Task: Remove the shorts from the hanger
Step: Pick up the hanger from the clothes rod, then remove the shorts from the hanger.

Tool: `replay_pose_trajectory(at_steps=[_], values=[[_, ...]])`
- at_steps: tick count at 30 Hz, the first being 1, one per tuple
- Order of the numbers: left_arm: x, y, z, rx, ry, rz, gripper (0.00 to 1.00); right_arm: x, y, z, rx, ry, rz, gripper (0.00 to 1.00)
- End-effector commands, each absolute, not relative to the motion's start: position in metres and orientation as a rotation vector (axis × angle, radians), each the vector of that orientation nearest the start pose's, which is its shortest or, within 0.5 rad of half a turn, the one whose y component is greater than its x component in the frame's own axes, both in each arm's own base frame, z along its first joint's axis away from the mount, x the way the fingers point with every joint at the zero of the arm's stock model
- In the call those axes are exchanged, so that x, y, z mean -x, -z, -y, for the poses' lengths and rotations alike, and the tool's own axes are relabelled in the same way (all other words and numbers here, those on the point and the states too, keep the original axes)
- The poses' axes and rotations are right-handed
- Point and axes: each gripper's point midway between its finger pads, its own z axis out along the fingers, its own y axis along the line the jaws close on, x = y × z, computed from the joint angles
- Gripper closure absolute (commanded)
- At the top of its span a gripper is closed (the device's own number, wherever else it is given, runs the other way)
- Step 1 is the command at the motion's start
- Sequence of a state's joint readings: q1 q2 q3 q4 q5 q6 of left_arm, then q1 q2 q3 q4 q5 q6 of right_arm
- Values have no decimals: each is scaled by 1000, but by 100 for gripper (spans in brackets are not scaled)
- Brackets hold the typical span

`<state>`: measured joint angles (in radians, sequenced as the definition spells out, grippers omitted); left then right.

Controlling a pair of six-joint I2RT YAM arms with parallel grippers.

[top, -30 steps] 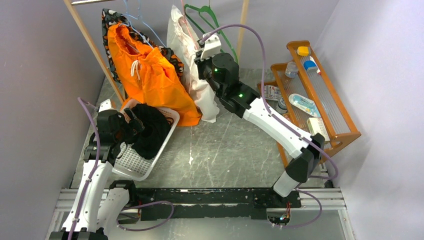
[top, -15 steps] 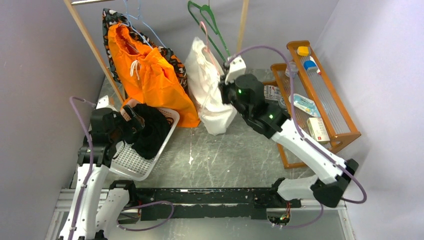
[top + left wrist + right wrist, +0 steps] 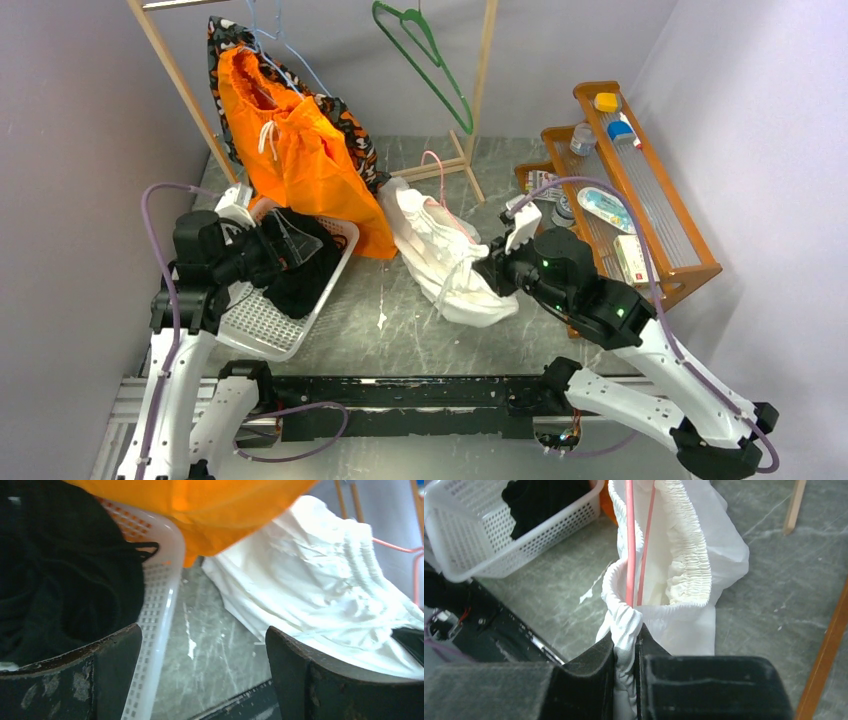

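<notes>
The bright orange shorts (image 3: 300, 160) with a white drawstring hang on a pale blue hanger (image 3: 285, 45) at the rack's left; their hem shows in the left wrist view (image 3: 210, 505). My right gripper (image 3: 487, 272) is shut on the gathered waist of a plain white garment (image 3: 440, 255), which is held up above the table with a pink hanger (image 3: 440, 190) still in it. The right wrist view shows the pads (image 3: 594, 665) pinching the white waistband (image 3: 624, 625) beside the pink hanger (image 3: 630, 540). My left gripper (image 3: 285, 245) is open and empty above the basket, well below the shorts.
A white basket (image 3: 250, 325) holds a black garment (image 3: 300, 265) at the left. A green hanger (image 3: 425, 50) hangs on the wooden rack (image 3: 185, 90). A wooden shelf (image 3: 640, 190) with small items stands at the right. A patterned garment (image 3: 350, 125) hangs behind the shorts.
My right arm has pulled the white garment and its pink hanger off the rail, down and toward the near side above the table. The left gripper has shifted slightly over the basket.
</notes>
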<state>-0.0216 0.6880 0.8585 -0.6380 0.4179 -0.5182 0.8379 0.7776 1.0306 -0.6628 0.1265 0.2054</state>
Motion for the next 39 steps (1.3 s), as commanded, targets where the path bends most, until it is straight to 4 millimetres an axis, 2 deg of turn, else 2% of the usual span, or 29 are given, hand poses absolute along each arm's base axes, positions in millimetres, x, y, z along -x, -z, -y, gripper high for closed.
replay_pose_trajectory(at_steps=[1,9,12,14,15,17,21,23,26,29,31,34,36,39], values=[[-218,-272,134,4,1030,-2000,4,-162,-295,-186,601,-664,-1881,100],[-210,-278,152,-122,1119,-1995,4,-137,-356,-169,760,-666,-1649,100],[-212,-274,155,-130,1104,-2021,5,-130,-370,-164,825,-652,-1625,100],[-215,-273,155,-133,1086,-2030,5,-125,-371,-168,887,-664,-1623,100],[-216,-273,155,-131,1078,-2032,5,-122,-369,-171,911,-676,-1622,100],[-218,-278,154,-128,1058,-2021,5,-119,-352,-180,970,-709,-1648,100],[-222,-282,150,-104,1025,-1995,4,-116,-294,-204,1087,-789,-1784,100],[-220,-284,150,-105,1035,-1990,4,-118,-273,-212,1145,-798,-1829,100],[-216,-284,155,-128,1076,-1987,4,-123,-258,-222,1196,-797,-1866,100],[-210,-282,165,-175,1148,-2001,6,-126,-248,-235,1237,-831,-1827,100],[-205,-271,173,-216,1191,-2050,6,-129,-249,-241,1247,-842,-1797,100],[-200,-230,184,-230,1113,-2210,8,-136,-241,-245,1242,-823,-1795,100],[-194,-210,196,-233,1099,-2278,9,-138,-240,-247,1240,-823,-1790,100],[-194,-198,207,-168,1101,-2282,9,-139,-236,-250,1242,-834,-1799,100]])
